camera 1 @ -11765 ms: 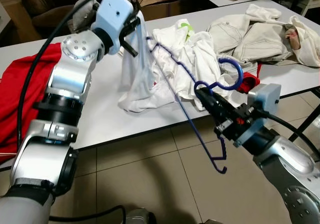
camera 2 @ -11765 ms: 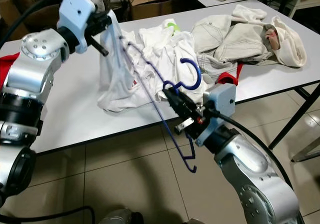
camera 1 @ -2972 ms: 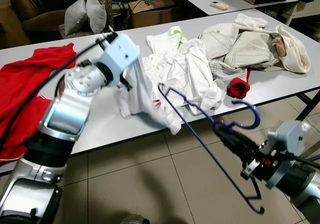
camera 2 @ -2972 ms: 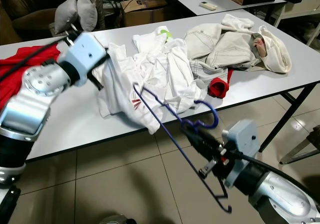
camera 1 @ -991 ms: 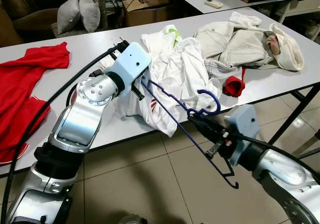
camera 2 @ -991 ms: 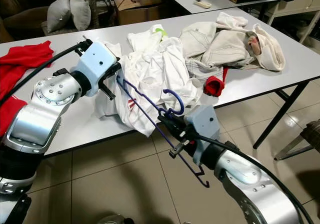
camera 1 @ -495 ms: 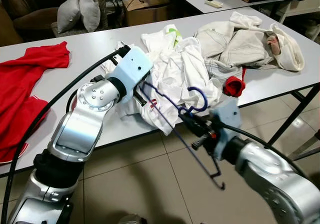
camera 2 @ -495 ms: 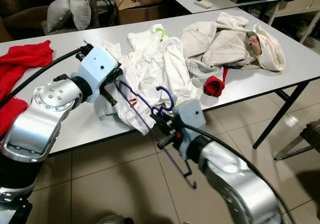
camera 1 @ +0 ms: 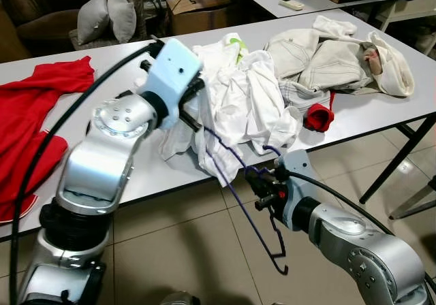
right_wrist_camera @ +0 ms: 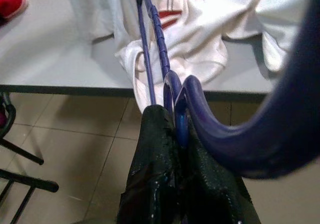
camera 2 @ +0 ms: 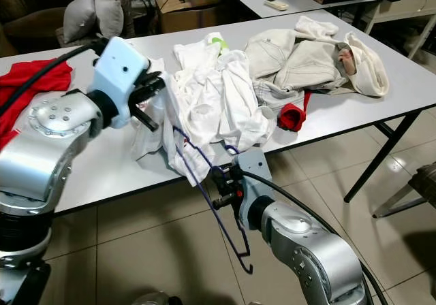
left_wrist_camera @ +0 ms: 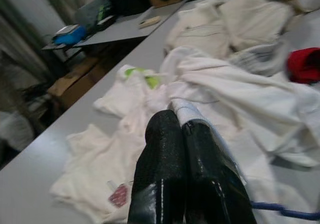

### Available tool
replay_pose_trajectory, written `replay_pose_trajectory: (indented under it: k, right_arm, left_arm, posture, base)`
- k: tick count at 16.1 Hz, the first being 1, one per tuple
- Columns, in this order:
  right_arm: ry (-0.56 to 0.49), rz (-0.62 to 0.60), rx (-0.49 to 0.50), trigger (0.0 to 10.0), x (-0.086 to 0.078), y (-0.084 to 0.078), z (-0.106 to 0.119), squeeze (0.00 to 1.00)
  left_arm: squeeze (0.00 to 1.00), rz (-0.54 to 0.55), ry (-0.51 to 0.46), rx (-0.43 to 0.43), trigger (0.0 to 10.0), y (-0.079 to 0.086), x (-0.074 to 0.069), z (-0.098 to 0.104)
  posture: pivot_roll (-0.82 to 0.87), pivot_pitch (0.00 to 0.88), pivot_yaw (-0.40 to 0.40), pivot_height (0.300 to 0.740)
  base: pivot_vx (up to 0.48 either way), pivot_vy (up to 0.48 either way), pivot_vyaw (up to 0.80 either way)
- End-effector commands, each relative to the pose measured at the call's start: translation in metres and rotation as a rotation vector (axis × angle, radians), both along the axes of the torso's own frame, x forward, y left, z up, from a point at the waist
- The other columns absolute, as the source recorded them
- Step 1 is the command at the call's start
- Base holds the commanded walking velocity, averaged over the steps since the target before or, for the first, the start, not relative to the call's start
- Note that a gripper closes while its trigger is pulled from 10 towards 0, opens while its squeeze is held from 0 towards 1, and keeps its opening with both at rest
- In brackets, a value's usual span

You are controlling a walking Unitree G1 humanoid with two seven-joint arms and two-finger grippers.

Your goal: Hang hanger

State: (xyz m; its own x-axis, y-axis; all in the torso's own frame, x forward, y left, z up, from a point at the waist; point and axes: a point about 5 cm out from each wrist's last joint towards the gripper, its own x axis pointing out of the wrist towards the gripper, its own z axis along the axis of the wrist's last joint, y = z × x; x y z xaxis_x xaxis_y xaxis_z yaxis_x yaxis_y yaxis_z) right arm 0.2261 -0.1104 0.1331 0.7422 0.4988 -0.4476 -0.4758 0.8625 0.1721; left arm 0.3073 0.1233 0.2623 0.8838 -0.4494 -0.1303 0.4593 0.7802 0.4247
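Blue wire hanger (camera 1: 240, 182) — thin, tilted — in right gripper (right_wrist_camera: 172, 134).

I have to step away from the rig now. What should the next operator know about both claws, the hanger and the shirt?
Left claw: shut on a fold of the white shirt, holding it lifted above the table.
Right claw: shut on the blue hanger at the base of its hook, below the table's front edge.
Hanger: one end runs up into the shirt; the other end hangs toward the floor.
Done: both things gripped, hanger partly threaded into the shirt.
Left: work the hanger fully into the shirt, then hang it. No rail is visible. Beige and red clothes also lie on the table.
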Motion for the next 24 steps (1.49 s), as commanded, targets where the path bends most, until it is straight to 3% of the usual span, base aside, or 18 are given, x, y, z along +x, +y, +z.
replay_pose_trajectory:
  k: [1,4,6,8,9,10,11,12,13,14,16,19,22,24]
  right_arm:
    - [0.031,-0.028,-0.014,10.0,0.000,-0.004,-0.002,0.00]
    - [0.056,-0.074,-0.025,10.0,-0.001,-0.011,-0.004,0.00]
    - [0.008,-0.148,-0.022,10.0,0.012,-0.021,0.004,0.00]
    - [-0.111,-0.218,0.021,10.0,0.031,-0.029,0.024,0.00]
    - [-0.220,-0.256,0.099,10.0,0.047,-0.033,0.047,0.00]
    - [-0.242,-0.261,0.119,10.0,0.050,-0.034,0.052,0.00]
    - [-0.435,-0.268,0.197,10.0,0.061,-0.036,0.092,0.00]
    - [-0.486,-0.265,0.243,10.0,0.062,-0.036,0.103,0.00]
    - [-0.487,-0.255,0.295,10.0,0.060,-0.034,0.108,0.00]
    - [-0.384,-0.206,0.302,10.0,0.053,-0.028,0.092,0.00]
    - [-0.115,-0.103,0.133,10.0,0.030,-0.023,0.038,0.00]
    - [-0.040,-0.141,0.167,10.0,0.015,-0.026,0.024,0.00]
    - [-0.055,-0.230,0.246,10.0,0.021,-0.032,0.027,0.00]
    - [-0.114,-0.289,0.475,10.0,0.032,-0.030,0.042,0.00]
  left_arm:
    - [0.00,0.074,-0.088,0.004,0.0,0.015,0.005,0.020]
    - [0.00,0.199,-0.198,0.004,0.0,0.044,0.013,0.046]
    - [0.00,0.251,-0.285,-0.013,0.0,0.060,0.012,0.065]
    - [0.00,0.279,-0.334,-0.029,0.0,0.066,0.011,0.073]
    - [0.00,0.259,-0.375,-0.039,0.0,0.067,0.011,0.079]
    - [0.00,0.253,-0.381,-0.041,0.0,0.066,0.011,0.079]
    - [0.00,0.246,-0.408,-0.061,0.0,0.065,0.010,0.082]
    - [0.00,0.247,-0.414,-0.064,0.0,0.066,0.009,0.083]
    - [0.00,0.253,-0.414,-0.071,0.0,0.066,0.007,0.081]
    - [0.00,0.251,-0.375,-0.067,0.0,0.066,0.002,0.065]
    - [0.00,0.218,-0.290,-0.028,0.0,0.059,-0.005,0.032]
    - [0.00,0.211,-0.269,-0.030,0.0,0.055,-0.007,0.025]
    - [0.00,0.173,-0.273,-0.034,0.0,0.049,-0.007,0.025]
    - [0.00,0.140,-0.256,0.006,0.0,0.048,-0.011,0.019]
  posture:
    - [-0.02,0.009,0.049,0.740]
    - [-0.02,0.003,0.047,0.740]
    - [-0.01,0.000,0.042,0.740]
    - [-0.01,0.000,0.039,0.740]
    - [-0.01,0.000,0.038,0.740]
    - [0.00,0.000,0.034,0.740]
    - [0.00,0.000,0.028,0.740]
    - [0.00,0.000,0.028,0.740]
    - [0.00,0.000,0.025,0.740]
    - [0.00,0.000,0.024,0.740]
    - [0.00,0.000,0.021,0.740]
    - [-0.01,0.000,0.028,0.740]
    - [-0.01,0.000,0.039,0.740]
    - [0.00,0.000,0.038,0.740]
  base:
    - [0.000,0.000,0.00]
    - [0.000,0.000,0.00]
    - [0.000,0.000,0.00]
    - [0.000,0.000,0.00]
    - [0.000,0.000,0.00]
    - [0.000,0.000,0.00]
    - [0.000,0.000,0.00]
    - [0.000,0.000,0.00]
    - [0.000,0.000,0.00]
    - [0.000,0.000,0.00]
    - [0.000,0.000,0.00]
    - [0.000,0.000,0.00]
    - [0.000,0.000,0.00]
    - [0.000,0.000,0.00]
